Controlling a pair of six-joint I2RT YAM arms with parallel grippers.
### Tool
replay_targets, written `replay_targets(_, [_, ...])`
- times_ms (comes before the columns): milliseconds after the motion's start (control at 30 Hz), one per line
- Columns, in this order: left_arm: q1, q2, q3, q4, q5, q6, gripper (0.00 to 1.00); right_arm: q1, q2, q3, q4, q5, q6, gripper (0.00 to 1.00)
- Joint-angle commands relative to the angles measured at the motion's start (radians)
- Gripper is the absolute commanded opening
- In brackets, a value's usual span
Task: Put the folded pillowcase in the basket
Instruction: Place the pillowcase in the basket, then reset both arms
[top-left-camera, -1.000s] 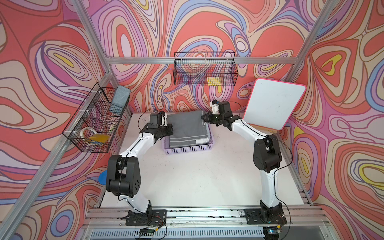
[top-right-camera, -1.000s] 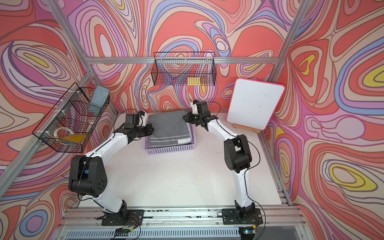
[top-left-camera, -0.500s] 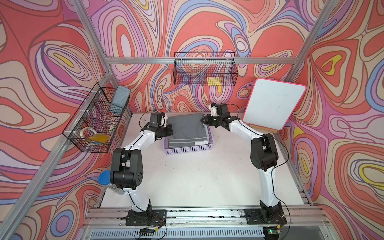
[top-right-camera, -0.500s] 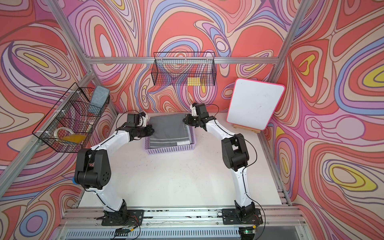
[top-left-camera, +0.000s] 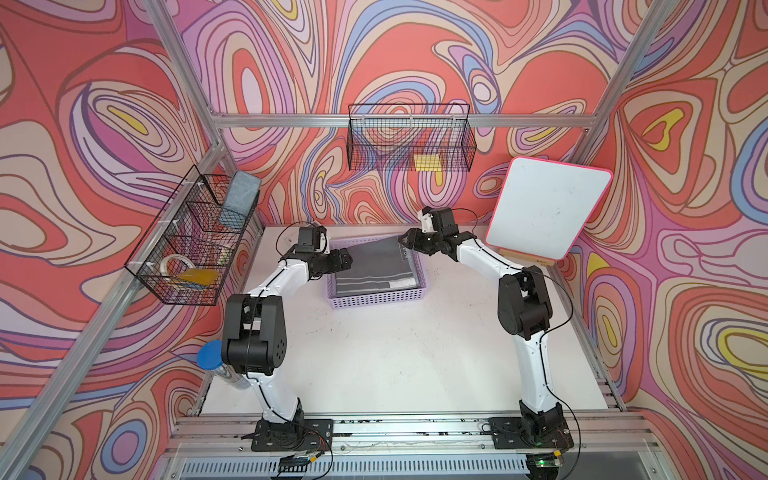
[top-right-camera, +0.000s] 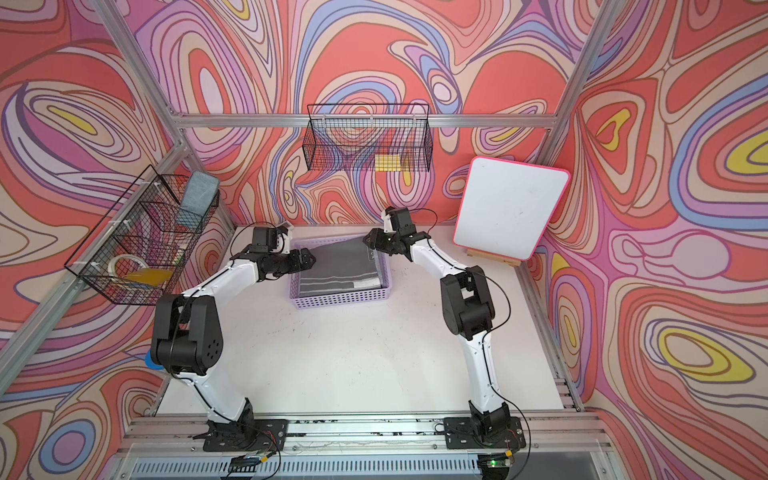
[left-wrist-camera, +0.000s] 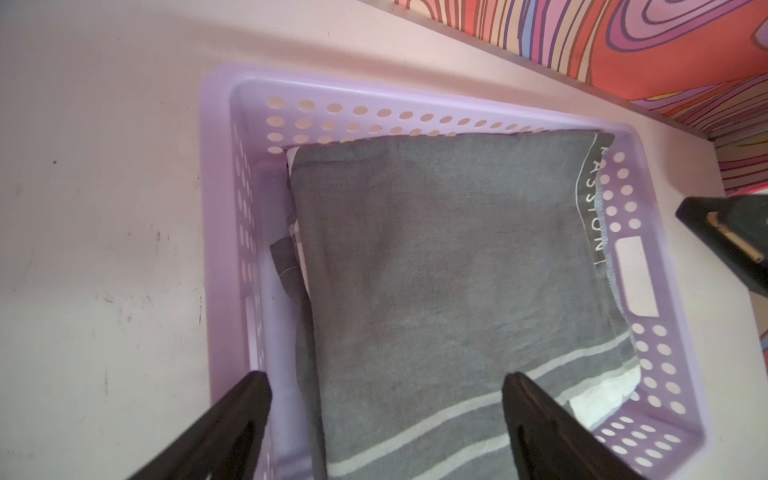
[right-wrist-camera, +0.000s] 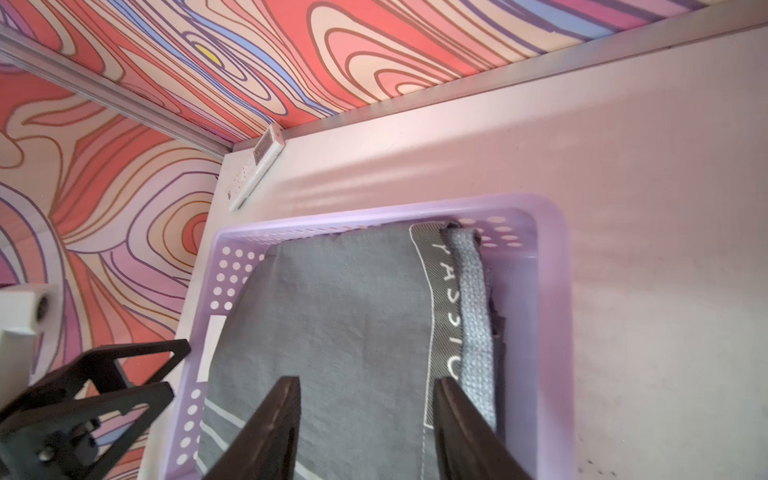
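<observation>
Left wrist view: pillowcase (left-wrist-camera: 436, 270) released in basket (left-wrist-camera: 220, 208).
Previously clenched, the left gripper (left-wrist-camera: 384, 376) and right gripper (right-wrist-camera: 365, 380) are opened; placement is judged complete.

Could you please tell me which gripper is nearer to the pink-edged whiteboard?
Right. The right gripper hovers over the end of the basket nearest the whiteboard; the left gripper is over the basket's opposite end, farther away.
</observation>
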Motion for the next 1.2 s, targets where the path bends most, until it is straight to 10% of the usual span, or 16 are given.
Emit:
replay_targets(0, [0.005,-0.101,-0.021,-0.011,-0.015,-0.033,0.99,-0.002,-0.108,-0.047,0.006,0.043,-0.030,0.55])
replay_targets(333, [0.005,-0.392,-0.241,0.122,-0.076,-0.097,0.99,-0.003,-0.391,-0.329,0.073,0.188,-0.095,0.70])
replay_targets(433, [0.005,-0.507,-0.348,0.181,-0.123,-0.095,0.99,-0.004,-0.498,-0.439,0.106,0.281,-0.133,0.97])
replay_targets(733, [0.003,-0.802,-0.689,0.432,-0.263,0.010,0.99,-0.004,-0.759,-0.804,0.294,0.560,-0.342,0.98])
replay_targets(1167, [0.003,-0.867,-0.974,0.797,-0.307,0.239,0.99,-0.004,-1.061,-1.288,0.701,0.762,-0.673,0.98])
